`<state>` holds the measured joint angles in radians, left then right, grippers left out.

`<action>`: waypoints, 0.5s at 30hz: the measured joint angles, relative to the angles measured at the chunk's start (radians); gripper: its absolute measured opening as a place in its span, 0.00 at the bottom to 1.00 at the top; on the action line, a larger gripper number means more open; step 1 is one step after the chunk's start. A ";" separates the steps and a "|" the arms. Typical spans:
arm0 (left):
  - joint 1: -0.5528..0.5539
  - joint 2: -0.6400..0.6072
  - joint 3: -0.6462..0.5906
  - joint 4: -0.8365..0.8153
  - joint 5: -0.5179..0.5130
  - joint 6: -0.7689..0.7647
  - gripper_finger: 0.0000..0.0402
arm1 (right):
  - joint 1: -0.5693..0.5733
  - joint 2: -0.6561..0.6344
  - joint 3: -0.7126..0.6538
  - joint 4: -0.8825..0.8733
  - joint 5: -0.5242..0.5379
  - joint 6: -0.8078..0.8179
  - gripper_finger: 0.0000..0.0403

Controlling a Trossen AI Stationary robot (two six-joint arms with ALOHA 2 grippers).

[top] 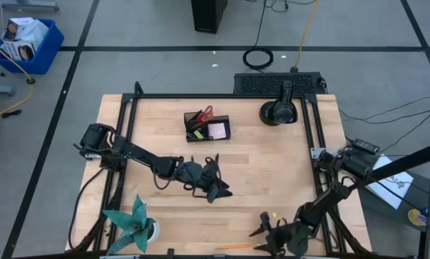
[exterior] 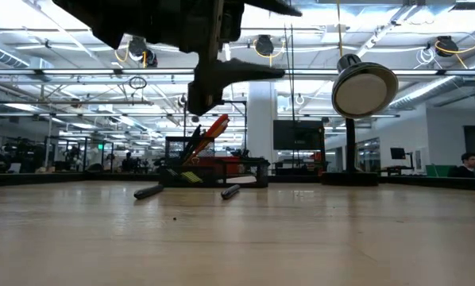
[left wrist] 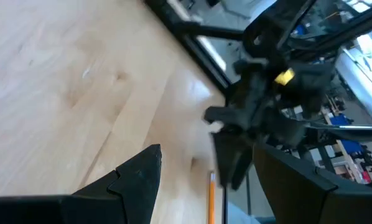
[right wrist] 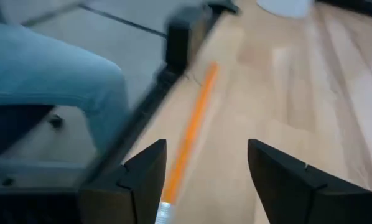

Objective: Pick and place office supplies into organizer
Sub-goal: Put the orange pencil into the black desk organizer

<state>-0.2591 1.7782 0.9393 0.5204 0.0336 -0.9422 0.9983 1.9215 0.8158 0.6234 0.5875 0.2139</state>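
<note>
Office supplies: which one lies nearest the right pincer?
The orange pencil, lying alone along the table's near edge, just ahead of the open right pincer. The scissors and sticky notes already sit in the black organizer.

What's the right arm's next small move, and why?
Probably shift the right gripper sideways over the orange pencil, then lower. Its fingers stand open, and the pencil lies on the table near the front edge, off to one side of the gap, not between the fingers. The organizer sits far across.
</note>
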 joint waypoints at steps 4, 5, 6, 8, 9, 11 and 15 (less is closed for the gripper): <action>-0.006 0.000 0.000 0.034 -0.028 0.037 0.64 | 0.002 0.029 0.044 -0.148 0.037 0.110 0.52; -0.006 0.000 0.000 0.047 -0.029 0.041 0.64 | 0.002 0.032 0.045 -0.167 0.037 0.125 0.52; -0.005 0.000 0.000 0.062 -0.029 0.041 0.64 | 0.002 0.032 0.046 -0.173 0.039 0.141 0.52; -0.005 -0.001 0.000 0.074 -0.030 0.042 0.64 | 0.006 0.029 0.047 -0.171 0.041 0.156 0.51; -0.005 -0.001 0.000 0.074 -0.030 0.044 0.64 | 0.009 0.027 0.047 -0.172 0.041 0.156 0.51; -0.005 -0.001 0.000 0.074 -0.030 0.051 0.64 | 0.012 0.023 0.047 -0.168 0.040 0.165 0.51; -0.006 -0.001 0.000 0.075 -0.029 0.072 0.64 | 0.019 0.023 0.047 -0.130 0.038 0.166 0.51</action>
<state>-0.2649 1.7771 0.9394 0.5953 0.0042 -0.8707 1.0176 1.9450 0.8623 0.4938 0.6250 0.3798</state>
